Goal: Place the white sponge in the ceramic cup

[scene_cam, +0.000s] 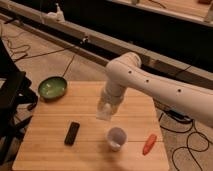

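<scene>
The white arm (pixel 150 87) is reaching in from the right side of the view and bending down over the middle of the wooden counter (pixel 50 125). At its lower end the gripper (pixel 105 111) is hanging well above the counter surface, a little behind and to the left of the ceramic cup (pixel 116 137). A pale whitish block is showing right at the gripper's tip, which looks like the white sponge (pixel 103 115), seemingly sitting in the gripper's hold, but how wide the gripper is standing cannot be told.

The ceramic cup is standing upright on the counter near the front edge, its mouth facing up, close to the gripper but not under it. The sponge is therefore sitting above the counter, beside the cup rather than over it or inside it.

A black remote (pixel 72 133) is lying flat to the left of the cup, well apart from the gripper. A green bowl (pixel 52 88) is resting at the far left corner of the counter. An orange carrot-like object (pixel 149 143) is lying to the right of the cup, near the front right edge.
</scene>
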Robot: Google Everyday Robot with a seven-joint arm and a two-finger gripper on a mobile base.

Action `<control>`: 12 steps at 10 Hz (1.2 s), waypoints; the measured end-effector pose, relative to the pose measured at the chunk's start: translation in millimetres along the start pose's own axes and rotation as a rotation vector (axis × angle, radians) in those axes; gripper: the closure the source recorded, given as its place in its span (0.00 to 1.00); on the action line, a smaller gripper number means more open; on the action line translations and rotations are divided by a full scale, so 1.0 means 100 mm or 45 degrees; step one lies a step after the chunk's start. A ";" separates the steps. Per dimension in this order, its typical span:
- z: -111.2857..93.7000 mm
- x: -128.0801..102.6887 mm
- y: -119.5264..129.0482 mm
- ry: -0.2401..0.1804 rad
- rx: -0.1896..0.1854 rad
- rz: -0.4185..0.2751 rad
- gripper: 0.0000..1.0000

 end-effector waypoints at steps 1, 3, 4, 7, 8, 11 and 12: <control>0.05 -0.11 0.09 -0.009 -0.002 0.013 1.00; 0.17 -0.30 0.21 -0.033 0.010 0.033 1.00; 0.23 -0.40 0.27 -0.044 0.022 0.049 1.00; 0.40 -0.64 0.54 -0.061 0.073 0.148 1.00; 0.43 -0.66 0.61 -0.060 0.075 0.169 1.00; 0.50 -0.64 0.90 -0.041 0.107 0.262 0.75; 0.51 -0.63 0.92 -0.039 0.115 0.271 0.66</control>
